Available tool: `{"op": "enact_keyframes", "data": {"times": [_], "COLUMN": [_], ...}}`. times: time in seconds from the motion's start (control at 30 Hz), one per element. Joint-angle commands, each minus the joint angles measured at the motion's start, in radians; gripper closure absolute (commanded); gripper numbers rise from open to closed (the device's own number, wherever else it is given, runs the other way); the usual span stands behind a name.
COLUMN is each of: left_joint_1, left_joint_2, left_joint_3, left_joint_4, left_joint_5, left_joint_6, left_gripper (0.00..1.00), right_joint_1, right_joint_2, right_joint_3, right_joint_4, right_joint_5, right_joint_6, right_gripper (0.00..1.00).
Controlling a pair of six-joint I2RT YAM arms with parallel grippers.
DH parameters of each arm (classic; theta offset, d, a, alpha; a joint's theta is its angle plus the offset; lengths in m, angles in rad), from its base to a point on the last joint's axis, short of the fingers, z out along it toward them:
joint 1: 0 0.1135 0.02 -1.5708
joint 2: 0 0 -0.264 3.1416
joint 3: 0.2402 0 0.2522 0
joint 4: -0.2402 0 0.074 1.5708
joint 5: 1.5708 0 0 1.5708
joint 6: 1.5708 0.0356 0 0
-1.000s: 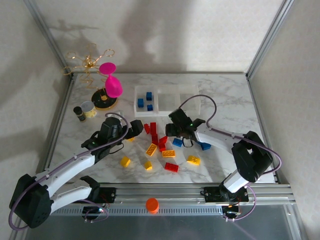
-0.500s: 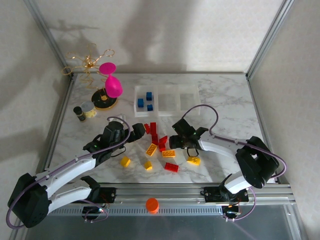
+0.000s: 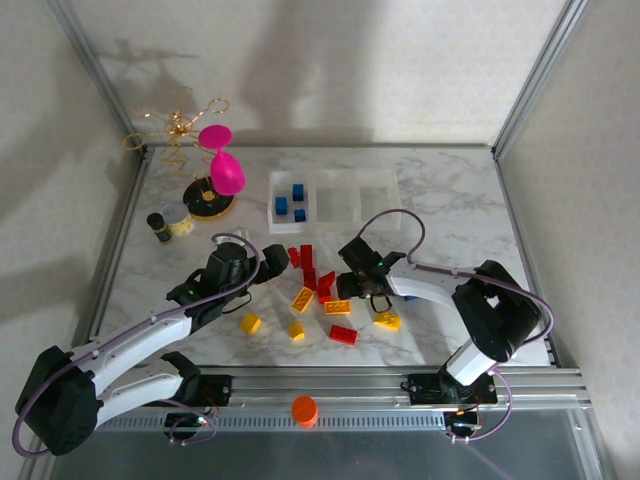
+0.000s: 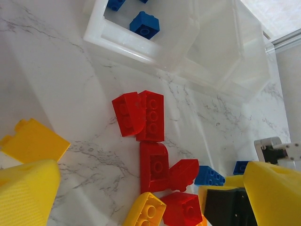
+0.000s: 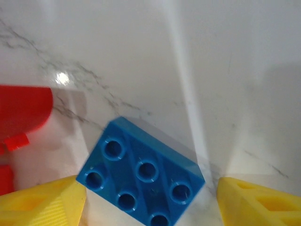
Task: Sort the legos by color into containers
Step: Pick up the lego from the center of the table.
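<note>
Containers (image 3: 338,203) (joined row): blue legos (image 3: 298,192), leftmost bin (image 3: 290,226).

— What is lying on the tabletop (image 4: 56,84)?
— Red legos (image 4: 150,117) are clustering at the centre, studs showing, trailing toward 6 o'clock, where a yellow lego (image 4: 145,211) is touching them.
— And at 12?
— The containers (image 4: 211,52) are sitting there; blue bricks (image 4: 144,24) are lying in the bin at 11 o'clock.
— The tool (image 4: 150,197)?
— Its yellow fingertips (image 4: 27,195) are standing wide apart at 7 and 5 o'clock, another yellow piece (image 4: 33,141) lying beside the 7 o'clock one.

Legos (image 3: 306,256) scattered loose — three blue legos (image 3: 298,191) inside left container (image 3: 286,224).
</note>
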Motion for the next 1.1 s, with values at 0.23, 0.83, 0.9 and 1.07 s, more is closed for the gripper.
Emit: {"op": "enact_keyframes", "data": {"times": [0.23,0.83,0.9,1.07], "left_joint_1": [-0.009,-0.007,-0.002,0.028], "left_joint_2": [0.011,0.014,0.008,-0.02], "left_joint_3": [0.016,0.059,0.077,0.109], "left_joint_4": [0.013,-0.021,-0.039,-0.083], "left_joint_5": [-0.036,-0.066,-0.074,-0.084], "left_joint_6": [-0.004,0.02,0.035,0.063], "left_gripper": [0.0,0.0,0.0,0.0], "right_joint_1": [-0.021,-0.023,-0.023,-0.023], "right_joint_2": [0.07,-0.002,-0.012,0.005], "right_joint_3": [0.078,0.1,0.125,0.224], "right_joint_4": [-0.004,-0.035,-0.041,-0.045], "right_joint_5": [0.079,0.065,0.073,0.093], "right_joint_6": [-0.037,-0.045,-0.053,-0.082], "right_gripper": [0.41,0.52,0.51,0.51]}}
